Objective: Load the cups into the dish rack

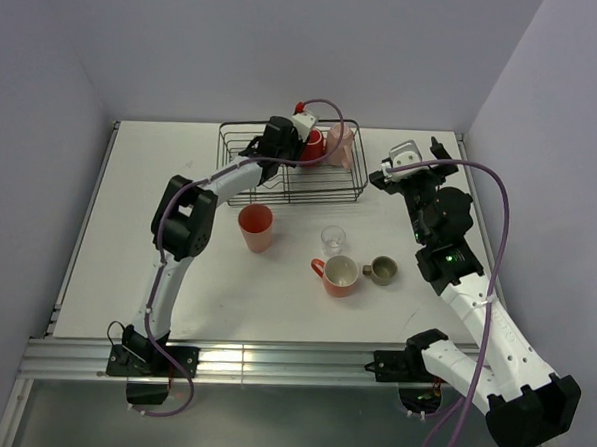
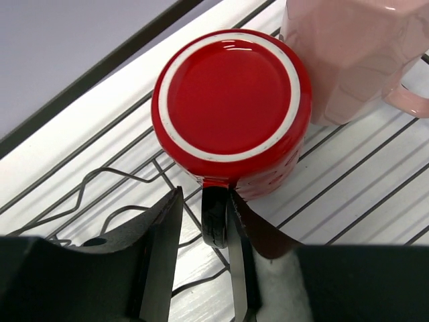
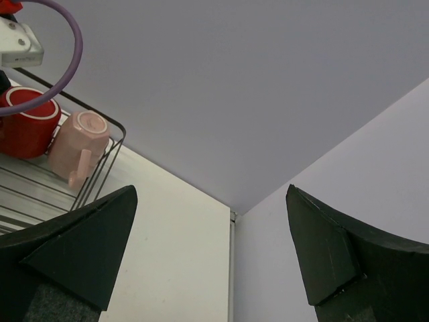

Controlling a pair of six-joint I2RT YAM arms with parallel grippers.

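The red mug (image 2: 231,100) stands upside down in the black wire dish rack (image 1: 290,197), next to the upside-down pale pink mug (image 2: 355,54); both also show in the top view, red (image 1: 314,146) and pink (image 1: 341,144). My left gripper (image 2: 201,201) straddles the red mug's handle (image 2: 214,215); one finger touches it, the other stands apart, so the jaws are open. My right gripper (image 3: 211,194) is open and empty, raised at the back right (image 1: 414,154). On the table stand the salmon tumbler (image 1: 256,227), one clear glass (image 1: 333,239), the orange mug (image 1: 339,276) and the grey-olive mug (image 1: 381,271). A second clear glass is not visible.
The rack's plate-divider prongs (image 2: 100,194) lie left of the red mug. The rack sits at the table's back, near the rear wall. The right wall and table corner (image 3: 232,216) are close to my right gripper.
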